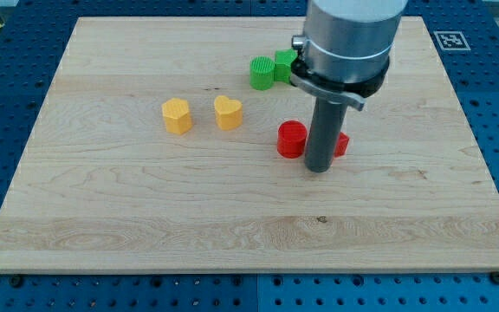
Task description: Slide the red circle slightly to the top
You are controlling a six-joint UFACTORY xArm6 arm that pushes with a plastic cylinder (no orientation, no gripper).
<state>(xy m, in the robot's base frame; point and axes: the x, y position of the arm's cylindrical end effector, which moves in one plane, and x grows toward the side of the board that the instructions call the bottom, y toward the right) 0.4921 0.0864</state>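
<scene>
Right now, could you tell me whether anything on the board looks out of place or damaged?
Nothing stands out. The red circle, yellow hexagon, yellow heart and green blocks sit flat and intact. My tip stands beside the red circle, partly hiding another red block.

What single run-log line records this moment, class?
tip beside red circle, on its right | second red block partly hidden behind rod | contact: cannot tell | green blocks above | yellow blocks left
</scene>
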